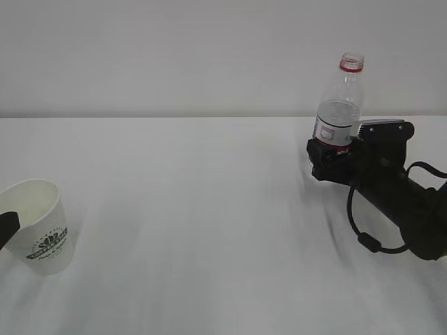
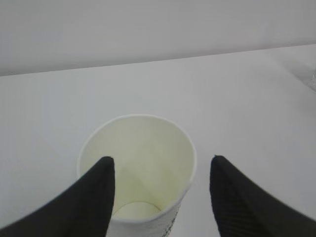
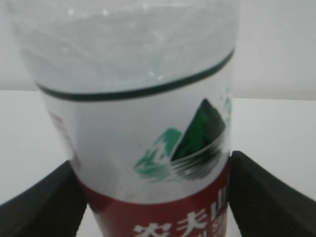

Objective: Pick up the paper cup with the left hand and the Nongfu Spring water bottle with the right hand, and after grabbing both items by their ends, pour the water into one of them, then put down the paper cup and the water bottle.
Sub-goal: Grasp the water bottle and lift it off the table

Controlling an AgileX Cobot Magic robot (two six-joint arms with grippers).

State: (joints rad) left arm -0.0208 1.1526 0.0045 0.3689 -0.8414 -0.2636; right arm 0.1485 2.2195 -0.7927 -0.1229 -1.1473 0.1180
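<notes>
The white paper cup (image 1: 42, 230) with its dark logo stands upright at the table's far left, and its cream inside (image 2: 143, 148) looks dry. My left gripper (image 2: 161, 158) is open just short of it. The left finger overlaps the rim, while bare table shows between the right finger (image 2: 232, 197) and the cup wall. In the exterior view only one of its black fingers (image 1: 6, 227) shows. The Nongfu Spring water bottle (image 1: 340, 98) is upright and uncapped at the right. My right gripper (image 1: 327, 157) is open around its labelled lower part (image 3: 148, 123), one jaw on either side. I can make out the water.
The white table (image 1: 209, 209) runs back to a plain wall, with its far edge (image 1: 174, 117) behind the bottle. The right arm (image 1: 405, 202) lies low along the table's right side, and a black cable loop (image 1: 363, 234) hangs beside it.
</notes>
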